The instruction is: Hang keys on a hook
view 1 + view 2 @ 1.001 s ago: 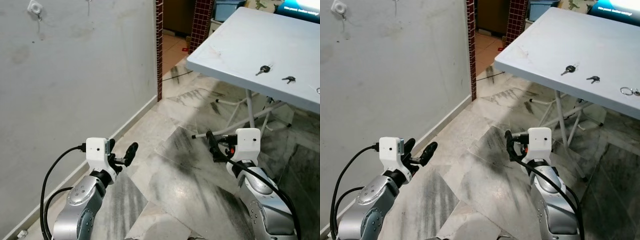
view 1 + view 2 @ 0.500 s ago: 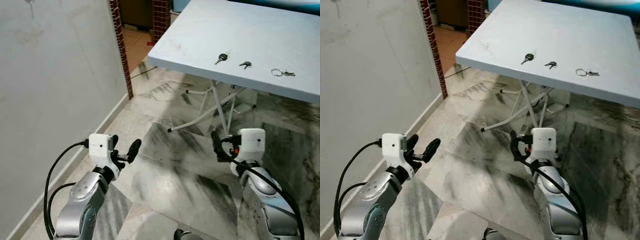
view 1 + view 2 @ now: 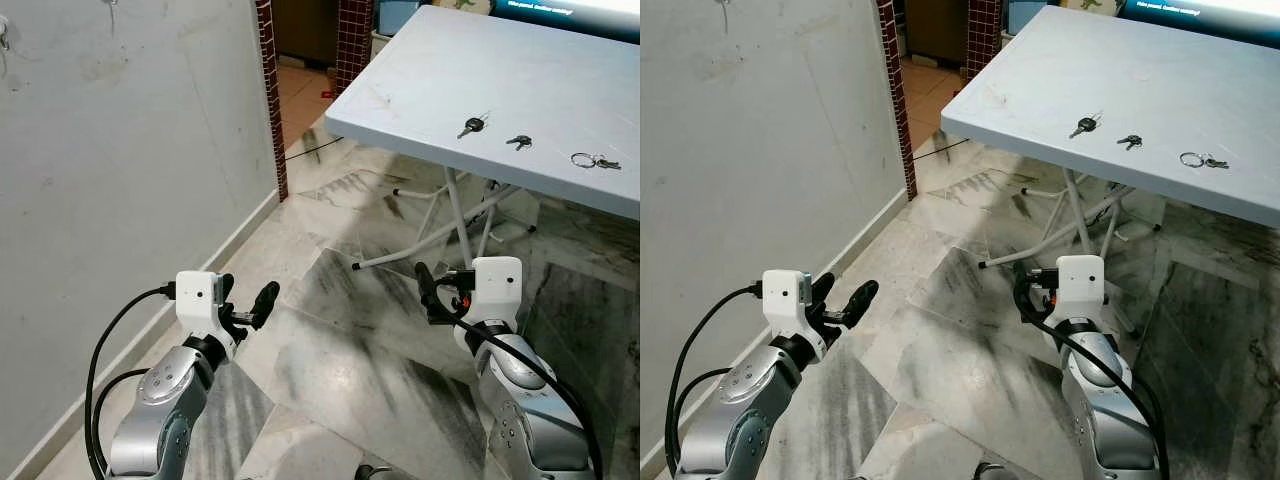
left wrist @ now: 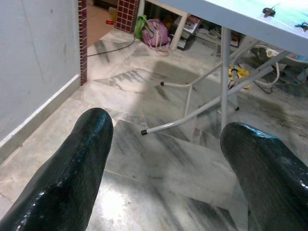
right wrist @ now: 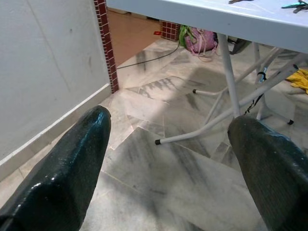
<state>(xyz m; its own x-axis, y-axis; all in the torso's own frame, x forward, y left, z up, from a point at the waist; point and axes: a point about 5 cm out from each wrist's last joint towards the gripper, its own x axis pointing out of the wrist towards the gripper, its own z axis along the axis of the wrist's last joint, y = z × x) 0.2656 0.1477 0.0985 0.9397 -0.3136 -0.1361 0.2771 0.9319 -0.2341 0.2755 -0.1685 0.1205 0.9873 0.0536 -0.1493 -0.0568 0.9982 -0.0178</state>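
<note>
- Left hand (image 3: 250, 305) at near left over the marble floor (image 3: 340, 360), fingers (image 4: 72, 178) spread wide apart, nothing between them.
- Right hand (image 3: 432, 295) at near right, held just short of the desk edge and about level with its top; fingers (image 5: 67, 168) also spread wide, empty.
- Step in hand, as judged: approach to the desk (image 3: 440, 70) for a pickup; nothing grasped yet.
- To do it well: close in squarely on the near edge, stop with the keys within reach, then lift the right hand above the top before reaching in; keep the fingers apart until they straddle the target.
- Keys lying flat on a smooth top; likely to slide, so pinch at the black head or through the ring rather than scrape along the blade.
- Three candidates in a row on the desk, beyond both hands and well apart from them: black-headed key (image 3: 470, 126), smaller dark key (image 3: 519, 141) just right of it, key ring (image 3: 592, 160) rightmost.
- Nearer to the right hand than the left.
- Small fixture, possibly a hook (image 3: 4, 32), high on the grey wall (image 3: 120, 160) at far left; too small to confirm.
- Folding desk legs (image 3: 440, 225) under the desk, ahead of the hands; worth minding on approach.
</note>
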